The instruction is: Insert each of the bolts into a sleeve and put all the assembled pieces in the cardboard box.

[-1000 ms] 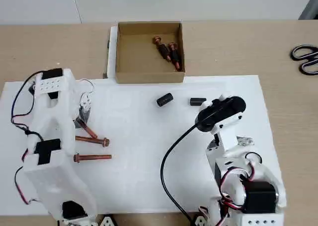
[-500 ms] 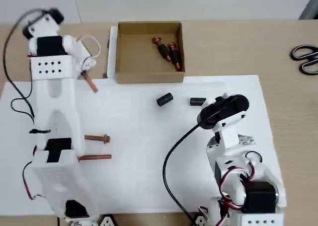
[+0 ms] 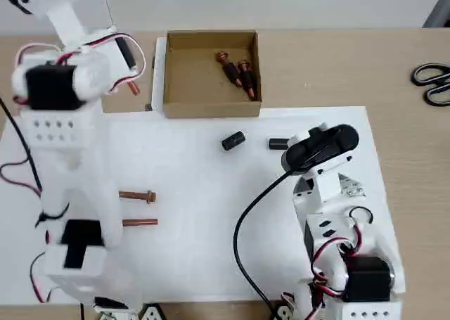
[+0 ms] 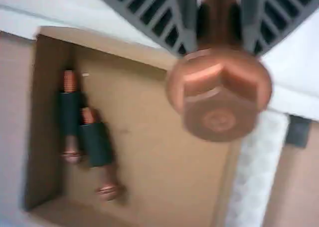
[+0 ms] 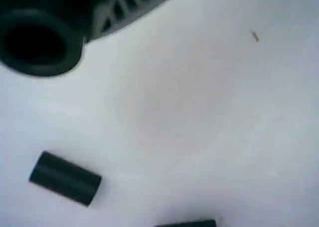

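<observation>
My left gripper [image 3: 128, 79] is raised beside the left wall of the cardboard box [image 3: 211, 110], shut on a copper bolt [image 3: 132, 88]. In the left wrist view the bolt's hex head [image 4: 219, 95] hangs between the grey fingers [image 4: 182, 17] above the box floor [image 4: 164, 152]. Two assembled pieces [image 3: 238, 70] lie in the box, also seen in the left wrist view [image 4: 84, 132]. My right gripper [image 5: 75, 17] holds a black sleeve [image 5: 37, 45], seen end-on. Two loose sleeves [image 3: 233, 141] [image 3: 279, 143] lie on the white sheet just ahead of the right arm [image 3: 320, 151]; one sleeve [image 5: 65, 178] shows below the held one.
Two bare bolts [image 3: 137, 195] [image 3: 139, 223] lie on the white sheet [image 3: 197, 250] beside the left arm's base. Scissors [image 3: 432, 81] rest at the far right of the wooden table. A black cable [image 3: 242, 228] loops across the sheet by the right arm.
The left arm has lifted off the sheet and swung back toward the box's left side, carrying one bolt. The right arm has shifted slightly to the right.
</observation>
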Controlling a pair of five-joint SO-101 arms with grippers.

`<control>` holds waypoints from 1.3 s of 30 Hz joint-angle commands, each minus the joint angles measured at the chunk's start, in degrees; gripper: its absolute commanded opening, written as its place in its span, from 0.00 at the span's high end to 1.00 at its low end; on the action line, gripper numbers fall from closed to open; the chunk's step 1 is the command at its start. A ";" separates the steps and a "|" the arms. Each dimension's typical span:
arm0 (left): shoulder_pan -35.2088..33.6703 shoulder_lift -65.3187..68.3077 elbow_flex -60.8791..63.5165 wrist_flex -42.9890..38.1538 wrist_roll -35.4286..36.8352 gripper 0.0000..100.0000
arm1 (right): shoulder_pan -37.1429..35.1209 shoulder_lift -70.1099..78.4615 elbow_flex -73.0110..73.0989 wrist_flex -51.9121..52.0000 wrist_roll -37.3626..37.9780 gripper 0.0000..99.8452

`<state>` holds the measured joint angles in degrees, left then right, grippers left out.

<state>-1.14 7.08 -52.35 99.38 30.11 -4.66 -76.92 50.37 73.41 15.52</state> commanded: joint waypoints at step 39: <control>5.54 -111.38 116.88 -42.73 -18.81 0.99 | -23.78 -26.33 24.97 -11.74 -8.35 1.00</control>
<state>4.48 -102.46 62.46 59.56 11.56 -25.23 -102.86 75.08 64.18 5.85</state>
